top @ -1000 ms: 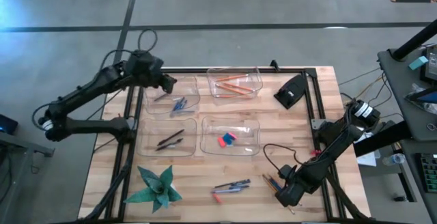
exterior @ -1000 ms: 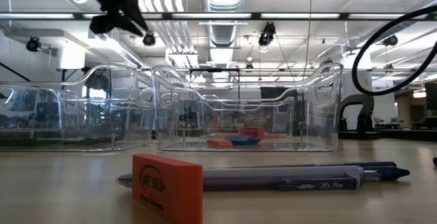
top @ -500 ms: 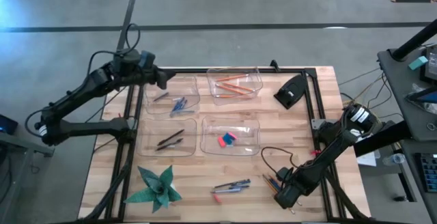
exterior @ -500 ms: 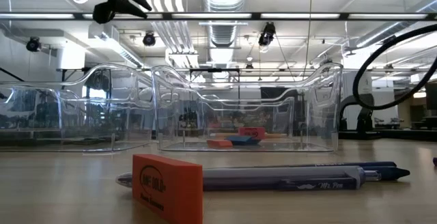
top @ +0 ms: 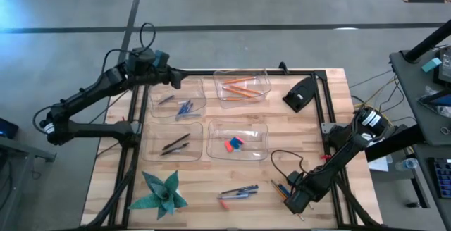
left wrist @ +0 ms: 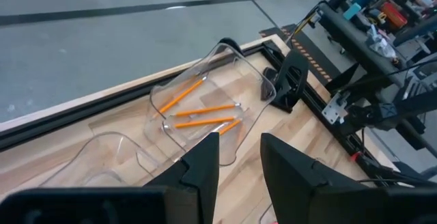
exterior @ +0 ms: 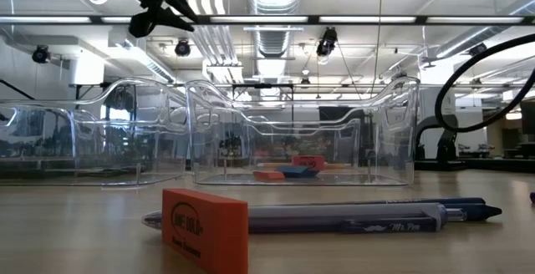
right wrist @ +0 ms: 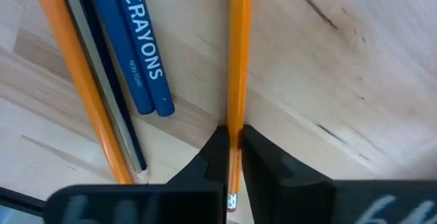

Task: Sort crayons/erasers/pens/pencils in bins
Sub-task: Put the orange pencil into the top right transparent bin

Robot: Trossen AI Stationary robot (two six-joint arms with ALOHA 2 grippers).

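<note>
Hovering at the table's far-left corner above the crayon bin (top: 177,101), the left gripper (top: 171,80) is held partly open and empty, well apart from the loose items. Near the front edge, pens (top: 239,191) and an eraser (top: 224,205) lie unsorted. Farther right, the right gripper (top: 290,204) is seen pinched shut on an orange pencil (right wrist: 236,67), whose long axis runs straight forward between the fingers, beside a blue crayon (right wrist: 145,53). The pencil bin (top: 243,86) lies at the table's far side.

right fingers (right wrist: 234,157) now closed on pencil (right wrist: 237,60)
</note>
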